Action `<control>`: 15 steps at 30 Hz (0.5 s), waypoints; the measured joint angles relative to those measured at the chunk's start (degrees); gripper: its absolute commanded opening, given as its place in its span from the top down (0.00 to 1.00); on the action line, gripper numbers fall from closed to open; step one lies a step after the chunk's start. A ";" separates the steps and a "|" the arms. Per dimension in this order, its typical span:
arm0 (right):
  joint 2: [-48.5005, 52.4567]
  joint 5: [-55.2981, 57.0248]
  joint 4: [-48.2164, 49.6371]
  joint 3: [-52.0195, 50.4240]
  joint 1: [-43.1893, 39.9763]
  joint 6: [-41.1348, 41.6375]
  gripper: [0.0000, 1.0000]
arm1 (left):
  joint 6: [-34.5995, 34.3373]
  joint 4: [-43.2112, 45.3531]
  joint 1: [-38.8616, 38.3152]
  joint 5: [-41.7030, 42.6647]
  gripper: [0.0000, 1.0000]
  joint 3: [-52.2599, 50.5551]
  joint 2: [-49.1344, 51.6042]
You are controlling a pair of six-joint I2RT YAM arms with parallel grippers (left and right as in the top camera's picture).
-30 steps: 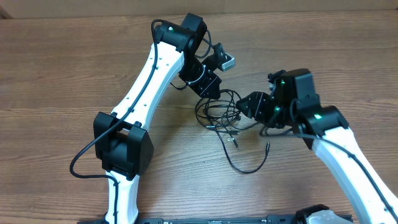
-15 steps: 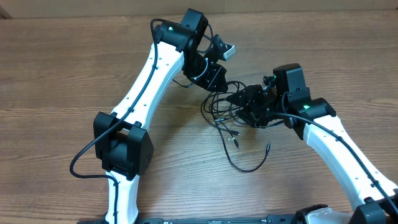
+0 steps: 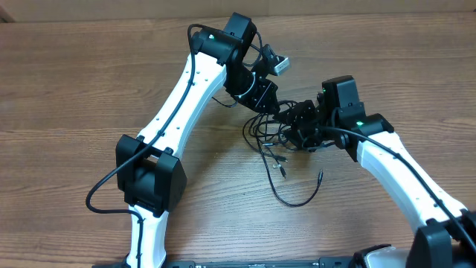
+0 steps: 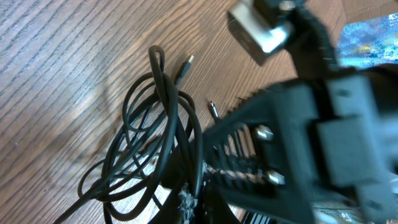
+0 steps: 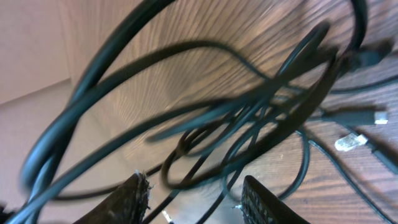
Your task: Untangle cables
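The cables (image 3: 266, 138) are thin black cords in a tangle on the wooden table, between the two arms. One loose end curves out toward the front (image 3: 296, 202). My left gripper (image 3: 262, 95) sits at the tangle's far edge, shut on a strand, and loops of the cables (image 4: 155, 134) hang from it (image 4: 193, 202) in its wrist view. My right gripper (image 3: 297, 128) is pushed into the tangle from the right. Its fingers (image 5: 134, 199) stand apart, open, with several cable strands (image 5: 249, 106) crossing the gap at the right gripper (image 5: 199, 200).
Small plugs lie loose on the wood: a plug (image 4: 184, 67) in the left wrist view, a silver-tipped plug (image 5: 352, 142) in the right wrist view. The right arm's body (image 4: 311, 124) is close in front of the left wrist. Cardboard edges the table's far side (image 3: 335, 6).
The right gripper has moved left and away into the tangle, close to the left gripper, and narrowed slightly. The left gripper has shifted a little right, still shut on its strand.
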 measured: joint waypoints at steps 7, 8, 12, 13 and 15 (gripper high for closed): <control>1.64 2.23 6.40 0.00 0.00 1.75 0.52 | 0.00 0.15 0.07 -0.04 0.96 0.00 0.00; 1.86 2.40 6.99 0.00 -0.02 2.19 0.52 | 0.00 0.28 0.13 -0.09 0.96 0.00 0.00; 2.51 3.23 7.91 0.00 0.00 3.56 0.53 | -0.02 0.35 0.17 -0.11 0.96 0.00 0.00; 2.64 3.37 8.00 0.00 0.00 3.96 0.53 | -0.02 0.35 0.17 -0.11 0.96 0.00 0.00; 2.78 3.41 8.13 0.00 0.00 4.92 0.53 | -0.02 0.33 0.15 -0.09 0.96 0.00 0.00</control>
